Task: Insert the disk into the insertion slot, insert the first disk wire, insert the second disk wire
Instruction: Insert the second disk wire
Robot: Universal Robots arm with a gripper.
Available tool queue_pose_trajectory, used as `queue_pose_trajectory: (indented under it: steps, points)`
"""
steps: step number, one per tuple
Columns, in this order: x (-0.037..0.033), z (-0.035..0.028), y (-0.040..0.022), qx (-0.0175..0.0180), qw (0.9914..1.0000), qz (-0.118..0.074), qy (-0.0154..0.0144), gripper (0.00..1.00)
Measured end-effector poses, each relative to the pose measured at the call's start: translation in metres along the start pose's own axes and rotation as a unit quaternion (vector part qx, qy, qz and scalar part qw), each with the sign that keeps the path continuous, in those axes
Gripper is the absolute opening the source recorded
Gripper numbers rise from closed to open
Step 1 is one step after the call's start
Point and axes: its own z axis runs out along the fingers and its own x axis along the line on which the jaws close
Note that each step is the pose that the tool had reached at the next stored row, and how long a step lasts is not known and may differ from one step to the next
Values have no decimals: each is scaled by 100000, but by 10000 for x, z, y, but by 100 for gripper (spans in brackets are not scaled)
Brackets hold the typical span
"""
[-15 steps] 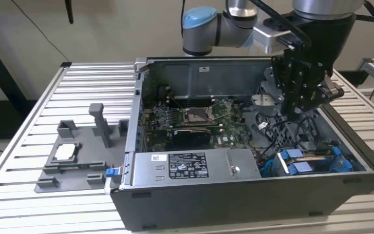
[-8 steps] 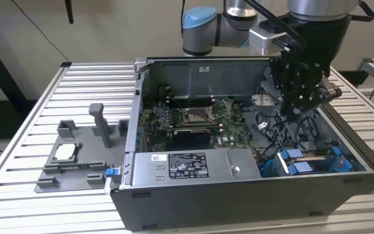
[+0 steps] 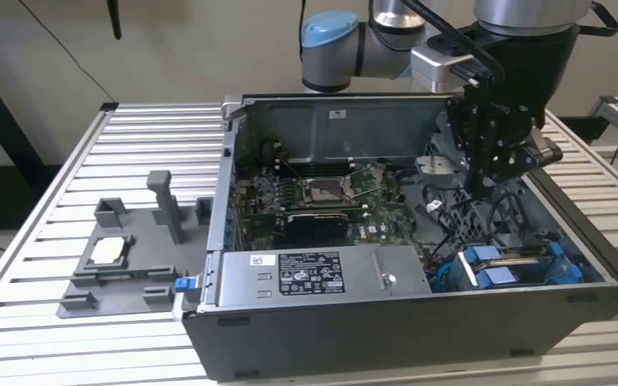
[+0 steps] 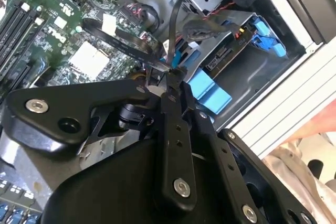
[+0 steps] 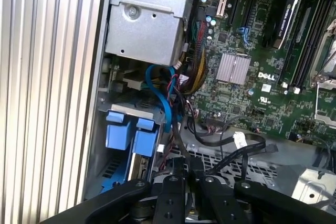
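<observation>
Open computer case (image 3: 395, 338) on a slatted table (image 3: 148, 129), exterior view. The arm reaches into the case at about 2 o'clock of its interior, with the tool (image 3: 481, 183) low over a bundle of cables beside the motherboard (image 3: 320, 193). In both wrist views the tool (image 4: 170, 74) (image 5: 184, 169) has its fingers (image 4: 178, 129) drawn together and clamped on a thin black wire (image 4: 176, 19) (image 5: 177, 135), which runs from the fingertips toward the drive bay.

The disk (image 3: 508, 269) (image 4: 210, 90) (image 5: 131, 132) sits in the insertion slot (image 4: 247, 74), at about 4 o'clock of the case in the exterior view. The blue tabs of its carrier stand up out of the bay.

A power supply (image 3: 309, 273) lies at 6 o'clock. A grey fixture (image 3: 126, 277) carrying a small chip (image 3: 110, 251) rests on the table at 9 o'clock, apart from the case.
</observation>
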Motion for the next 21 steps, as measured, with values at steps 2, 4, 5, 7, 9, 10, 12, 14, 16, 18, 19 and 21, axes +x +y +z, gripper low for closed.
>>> queue_pose_trajectory:
  steps: [2,4,5,7,9,10,12,14,16,18,19,21]
  points:
    - [11,2,-3,-8,100000,2,-2,16]
    - [36,5,-7,-39,100000,3,-19,16]
    - [56,7,-9,-66,100000,1,-20,16]
    - [101,13,-15,-109,100000,-2,-30,16]
    - [140,19,-20,-127,100000,13,-36,16]
    - [157,22,-24,-136,100000,19,-36,16]
    - [193,29,-34,-155,100000,30,-39,16]
    - [228,36,-45,-178,100000,37,-39,16]
    - [264,44,-57,-204,100000,44,-47,16]
    - [299,52,-70,-235,100000,48,-51,16]
    - [317,56,-76,-252,100000,53,-55,16]
    - [352,63,-91,-292,100000,51,-58,16]
